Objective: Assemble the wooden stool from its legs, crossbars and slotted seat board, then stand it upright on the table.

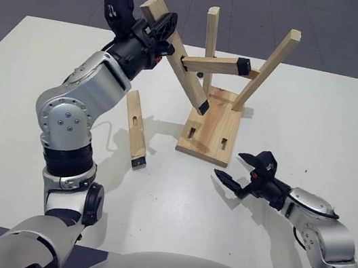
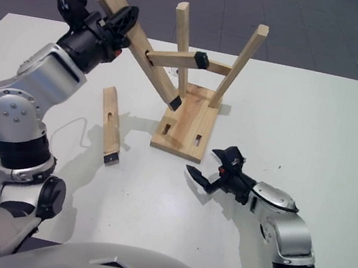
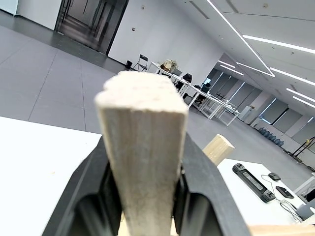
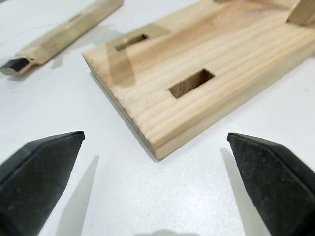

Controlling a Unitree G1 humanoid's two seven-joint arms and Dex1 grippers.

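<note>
Left eye view: the pale slotted seat board [image 1: 211, 129] lies flat on the white table [image 1: 319, 116]. An upright leg [image 1: 210, 39] and a leaning leg [image 1: 271, 63] stand in its far slots — the two near slots hold nothing. The left gripper [image 1: 156, 34] clamps a tilted third leg [image 1: 193, 90] above the board, with one crossbar [image 1: 214, 64] jutting from it. A fourth leg [image 1: 135, 127] lies loose beside the board. The right gripper [image 1: 228, 166] — fingers spread wide — sits low near the board's near edge.

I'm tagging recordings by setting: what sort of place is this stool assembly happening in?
Probably a large open-plan office or lab hall: long white ceiling light strips, rows of white desks with black chairs in the background, grey tiled floor around the white work table.
</note>
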